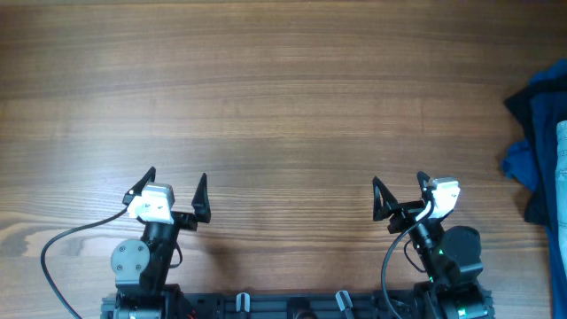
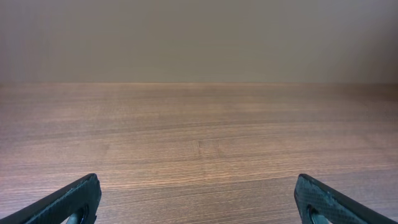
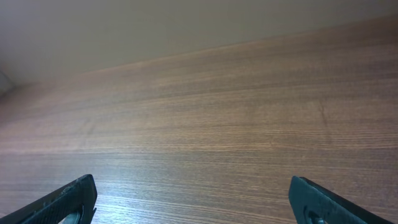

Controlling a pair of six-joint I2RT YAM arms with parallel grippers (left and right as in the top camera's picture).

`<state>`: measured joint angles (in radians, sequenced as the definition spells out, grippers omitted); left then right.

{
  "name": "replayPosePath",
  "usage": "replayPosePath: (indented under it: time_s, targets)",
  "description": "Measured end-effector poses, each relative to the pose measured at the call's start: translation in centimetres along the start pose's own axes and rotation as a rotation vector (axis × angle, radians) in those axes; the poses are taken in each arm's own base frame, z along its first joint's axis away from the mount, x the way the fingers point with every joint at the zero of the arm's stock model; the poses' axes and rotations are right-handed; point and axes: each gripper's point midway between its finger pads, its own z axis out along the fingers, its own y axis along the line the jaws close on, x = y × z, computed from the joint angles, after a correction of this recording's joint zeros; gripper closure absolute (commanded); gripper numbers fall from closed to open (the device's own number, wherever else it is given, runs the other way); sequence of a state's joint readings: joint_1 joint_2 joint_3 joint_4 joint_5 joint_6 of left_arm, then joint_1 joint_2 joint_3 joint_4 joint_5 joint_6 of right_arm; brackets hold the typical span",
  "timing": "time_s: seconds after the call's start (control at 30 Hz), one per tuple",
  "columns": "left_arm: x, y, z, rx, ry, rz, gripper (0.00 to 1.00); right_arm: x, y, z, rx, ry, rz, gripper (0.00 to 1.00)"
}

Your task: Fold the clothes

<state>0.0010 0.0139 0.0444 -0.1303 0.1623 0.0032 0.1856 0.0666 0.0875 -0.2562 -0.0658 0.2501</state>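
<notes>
Of the light blue denim shorts I see at most a pale, faded strip of cloth (image 1: 561, 190) at the far right edge of the overhead view, cut off by the frame; I cannot tell its shape. My left gripper (image 1: 175, 179) is open and empty at the front left of the table. My right gripper (image 1: 399, 182) is open and empty at the front right, well left of that strip. In the left wrist view the open fingers (image 2: 199, 202) frame only bare wood. The right wrist view shows the same between its fingers (image 3: 193, 202).
A dark blue fabric pile (image 1: 539, 133) lies at the right edge of the wooden table (image 1: 283, 97), partly out of frame. The arm bases and cables sit along the front edge. A plain wall stands behind the table's far edge.
</notes>
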Motion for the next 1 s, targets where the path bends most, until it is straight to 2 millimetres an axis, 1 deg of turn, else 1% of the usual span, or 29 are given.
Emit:
replayPosePath:
  time_s: [0.1,0.17,0.27,0.37,0.43,0.47,0.53,0.67,0.73,0.77,0.83,0.9,0.93,1.0]
  targets:
    - [0.0,0.0,0.0,0.000,0.000,0.000,0.00,-0.4,0.1,0.0,-0.004,-0.017,0.002,0.00]
    - [-0.1,0.0,0.0,0.001,-0.004,0.001,0.00,-0.1,0.0,0.0,-0.002,-0.006,0.032,0.00]
    - [-0.8,-0.6,0.0,0.033,-0.031,0.006,0.00,0.0,0.0,0.0,-0.003,-0.001,0.152,0.00]
    - [-0.6,-2.3,-0.2,0.133,-0.024,0.007,0.00,0.1,0.4,0.0,-0.023,0.008,0.323,0.00]
    - [-0.4,-3.8,-0.4,0.224,-0.013,0.007,0.00,0.2,1.1,0.0,-0.059,0.025,0.402,0.00]
    - [-0.5,-4.6,-0.6,0.267,-0.015,0.009,0.00,0.2,1.6,-0.1,-0.088,0.033,0.402,0.00]
    - [-0.9,-5.9,-1.0,0.349,-0.032,0.010,0.00,-0.1,3.4,-0.3,-0.193,0.047,0.370,0.00]
    - [-1.1,-6.9,-1.5,0.412,-0.025,-0.031,0.00,-0.1,5.7,-1.0,-0.327,0.075,0.317,0.00]
    - [-1.8,-7.0,-1.8,0.410,-0.021,-0.047,0.00,-0.1,6.5,-1.3,-0.365,0.091,0.303,0.00]
    - [-2.5,-6.7,-1.9,0.385,-0.008,-0.058,0.00,-0.4,7.0,-1.5,-0.392,0.101,0.288,0.00]
    - [-3.6,-6.1,-2.1,0.340,0.012,-0.073,0.00,-0.9,7.4,-1.6,-0.397,0.130,0.273,0.00]
    - [-5.7,-5.6,-2.2,0.290,0.036,-0.089,0.00,-1.8,7.8,-1.3,-0.390,0.176,0.251,0.00]
    - [-6.5,-5.3,-2.2,0.271,0.047,-0.094,0.00,-1.9,7.7,-1.1,-0.377,0.205,0.246,0.00]
    - [-7.6,-4.9,-2.0,0.236,0.093,-0.112,0.00,-1.0,6.9,-0.4,-0.295,0.322,0.260,0.00]
